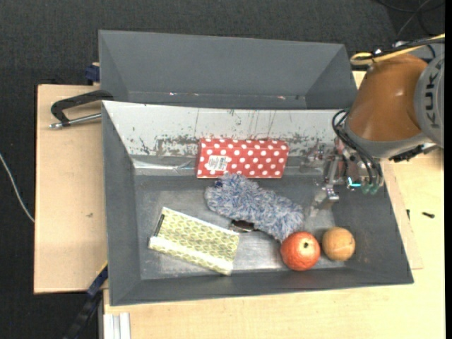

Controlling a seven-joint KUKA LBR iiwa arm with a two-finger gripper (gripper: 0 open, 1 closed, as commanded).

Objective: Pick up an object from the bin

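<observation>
While the gripper (329, 189) hangs at right-centre of the bin (116, 189), approach looks in hand; open or closed, cannot tell. Nearest things are a red apple (300, 251) and tan round fruit (339, 244) at lower right, with a blue fuzzy cloth (251, 205) just left. Next move calls for centring over one and descending.

box (244, 159) behind mitt (254, 205), packet (195, 240) left, apple (300, 251) right

We see the arm (390, 103) run off the right edge, and a small dark thing (244, 225) half buried under the fluffy blue cloth (253, 202), unidentifiable.
</observation>
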